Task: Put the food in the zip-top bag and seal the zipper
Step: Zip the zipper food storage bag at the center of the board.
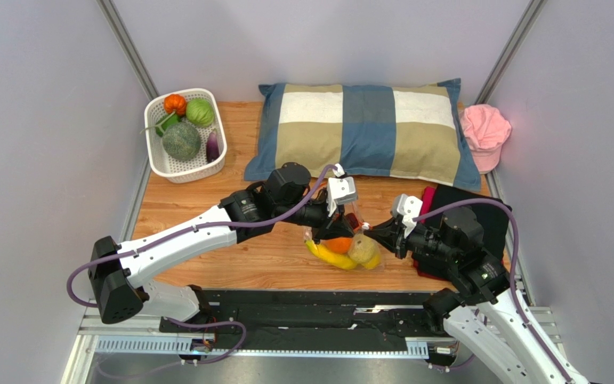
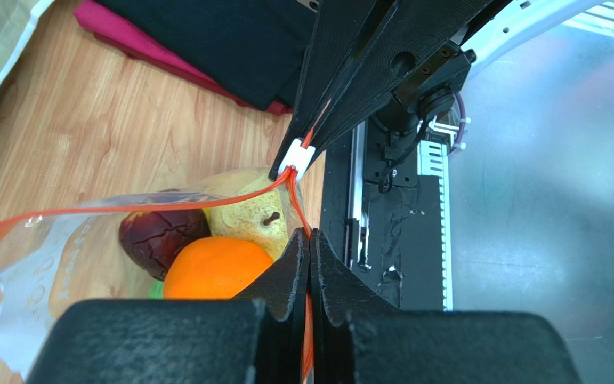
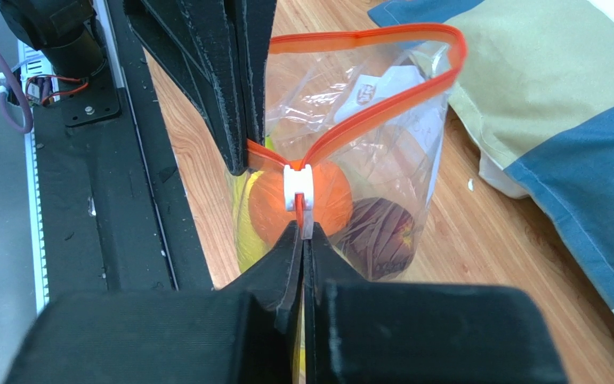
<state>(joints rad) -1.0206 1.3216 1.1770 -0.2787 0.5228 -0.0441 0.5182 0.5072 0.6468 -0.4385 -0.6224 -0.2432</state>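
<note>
Right tool (image 3: 302,232) is clamped together on the zipper (image 3: 366,38) right at its white slider (image 3: 298,190); left tool (image 2: 310,240) pinches the same strip just beside it. Below both, the zip-top bag (image 3: 390,160) holds an orange (image 3: 266,206) and pear (image 2: 246,218), over the worktop (image 3: 478,264).

Zip-top bag (image 3: 390,112) clear, crinkly, glossy plastic; zipper (image 3: 366,38) smooth plastic; table (image 2: 126,136) matt wood; pillow (image 1: 366,128) cloth.

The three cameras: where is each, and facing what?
Top external: above and behind, looking down at the table; both arms show.
Left wrist: behind the left gripper, facing the zipper; its shut fingers show.
Right wrist: behind the right gripper, facing the slider; its shut fingers show.
Shared: both wrist views show the bag and orange fruit.
</note>
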